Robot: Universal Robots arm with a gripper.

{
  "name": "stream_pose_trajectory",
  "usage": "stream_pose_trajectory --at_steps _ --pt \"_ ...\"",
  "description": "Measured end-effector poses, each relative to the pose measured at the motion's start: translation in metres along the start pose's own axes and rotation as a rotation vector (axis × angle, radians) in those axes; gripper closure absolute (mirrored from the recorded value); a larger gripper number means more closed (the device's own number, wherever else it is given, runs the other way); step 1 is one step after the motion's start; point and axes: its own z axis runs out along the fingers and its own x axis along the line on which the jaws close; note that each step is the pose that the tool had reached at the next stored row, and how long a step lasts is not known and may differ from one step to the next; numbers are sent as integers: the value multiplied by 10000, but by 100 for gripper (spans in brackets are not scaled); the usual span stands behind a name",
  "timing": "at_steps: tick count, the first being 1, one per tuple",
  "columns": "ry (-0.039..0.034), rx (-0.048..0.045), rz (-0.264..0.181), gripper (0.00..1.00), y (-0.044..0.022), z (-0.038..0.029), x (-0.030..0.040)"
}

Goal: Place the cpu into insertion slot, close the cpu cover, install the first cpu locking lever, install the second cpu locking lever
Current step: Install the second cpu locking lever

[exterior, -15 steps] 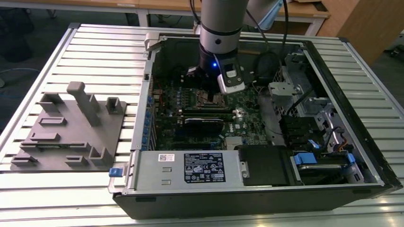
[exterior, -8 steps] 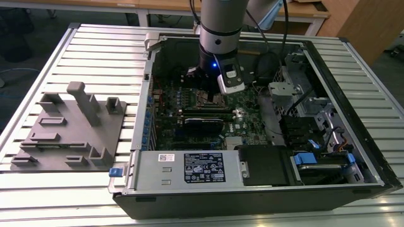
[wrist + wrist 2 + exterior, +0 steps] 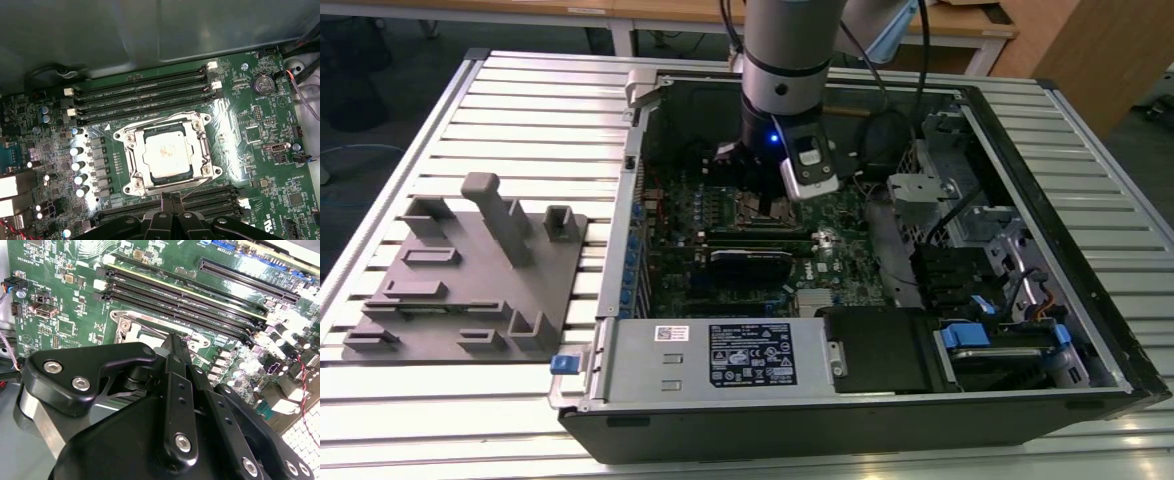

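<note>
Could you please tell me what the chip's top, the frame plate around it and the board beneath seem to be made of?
The square silver-grey cpu top looks like dull brushed metal, glare-washed. The silver cpu cover frame looks like shiny stamped steel, with bright edge glints. The green motherboard looks like lacquered fibreglass laminate, probably.

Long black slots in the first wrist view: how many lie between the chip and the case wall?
4 slots, side by side between the cpu and the case wall. More lie beyond the cpu, partly hidden by the gripper.

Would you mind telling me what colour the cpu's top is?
Dull silver-grey, seen best in the first wrist view: the cpu.
</note>
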Motion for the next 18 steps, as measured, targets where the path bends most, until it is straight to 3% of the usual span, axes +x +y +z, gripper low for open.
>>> stream_pose_trajectory --at_steps 18 --pt "4 -2 -79 90 -28 17 4"
